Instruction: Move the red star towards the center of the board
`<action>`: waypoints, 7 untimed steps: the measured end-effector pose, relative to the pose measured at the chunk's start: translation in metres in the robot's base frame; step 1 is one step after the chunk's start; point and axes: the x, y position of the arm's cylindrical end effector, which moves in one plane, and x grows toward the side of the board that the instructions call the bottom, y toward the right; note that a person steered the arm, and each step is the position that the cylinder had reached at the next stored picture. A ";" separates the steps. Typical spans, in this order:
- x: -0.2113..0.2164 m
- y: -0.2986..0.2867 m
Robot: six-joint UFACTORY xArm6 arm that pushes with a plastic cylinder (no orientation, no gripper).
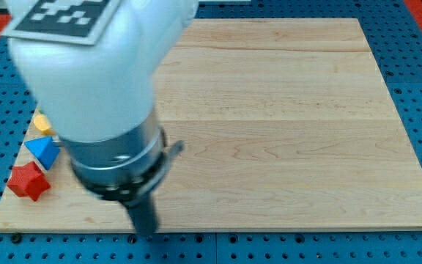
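Red star (28,181) is sitting at the bench's (284,132) lower-left corner, below the blue block (44,150) | my tip (145,231) is resting well right of it | no jaws, nothing held | you are needing to circle left of the star, then push rightward.

arm (97,81): fills view's left | my tip (146,232): near view's bottom edge

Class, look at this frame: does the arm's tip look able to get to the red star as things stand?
Probably yes. My tip sits near the board's bottom edge, to the view's right of the red star, with bare wood between them. The blue block lies above that path.
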 end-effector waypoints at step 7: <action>-0.029 -0.184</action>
